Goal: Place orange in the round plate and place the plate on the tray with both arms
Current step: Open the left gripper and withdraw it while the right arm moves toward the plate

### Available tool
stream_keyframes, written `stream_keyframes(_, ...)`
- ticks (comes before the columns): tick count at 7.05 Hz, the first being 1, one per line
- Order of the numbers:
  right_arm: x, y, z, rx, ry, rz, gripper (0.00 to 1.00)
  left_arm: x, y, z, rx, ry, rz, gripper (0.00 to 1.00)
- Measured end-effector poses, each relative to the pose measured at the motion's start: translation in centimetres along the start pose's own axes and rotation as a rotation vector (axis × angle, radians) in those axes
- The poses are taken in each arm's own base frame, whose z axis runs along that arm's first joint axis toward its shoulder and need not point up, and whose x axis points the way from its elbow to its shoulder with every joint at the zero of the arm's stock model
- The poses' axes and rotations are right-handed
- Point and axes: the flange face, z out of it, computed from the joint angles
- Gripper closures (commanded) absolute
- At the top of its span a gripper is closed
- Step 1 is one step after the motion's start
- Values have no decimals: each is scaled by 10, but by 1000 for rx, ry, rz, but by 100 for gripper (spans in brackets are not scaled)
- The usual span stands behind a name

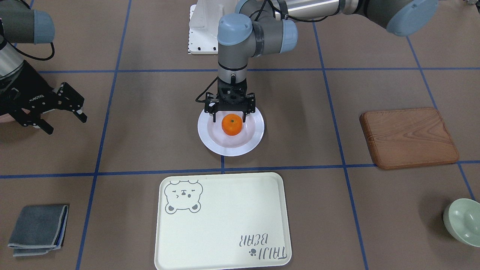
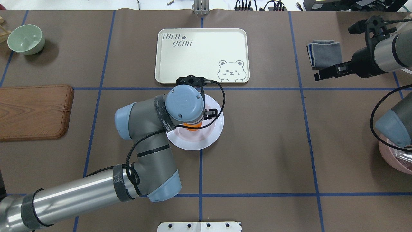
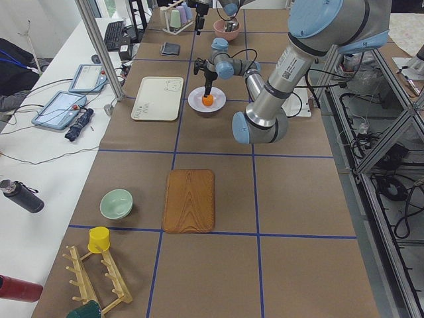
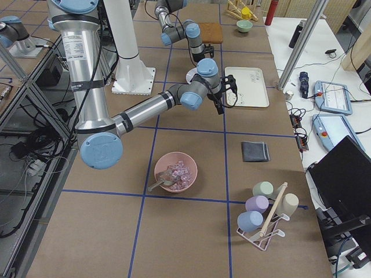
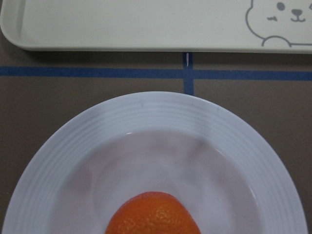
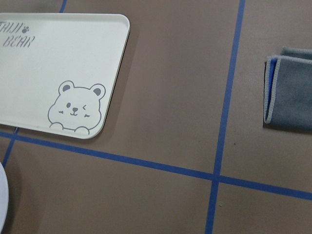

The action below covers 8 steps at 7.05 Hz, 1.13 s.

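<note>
Orange point(image 1: 231, 125) lay in round plate point(image 1: 210, 141); left gripper point(image 1: 229, 119) spread astride it, right gripper point(image 1: 66, 123) spread, well apart. Needed straight lift-off, then opp. rim grips.

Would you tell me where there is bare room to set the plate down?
The tray is bare. The table is free between tray and grey cloth, and between round plate and wooden board. Crowded: the plate's well, with orange and left gripper.

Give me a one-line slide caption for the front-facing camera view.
The orange sits in the round plate, fingers of the open left gripper either side; plate not yet on the tray.
</note>
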Motion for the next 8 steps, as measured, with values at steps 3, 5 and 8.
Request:
stream_keyframes(3, -31, 8, 5, 25, -83, 274, 3, -153, -98, -71, -42, -72, 40, 1)
stream_keyframes(5, -47, 20, 4, 33, -181, 426, 1, -289, -152, -91, -72, -142, 163, 1)
stream_keyframes(8, -73, 45, 29, 65, -201, 560, 0, -503, -170, -107, -195, -149, 236, 1)
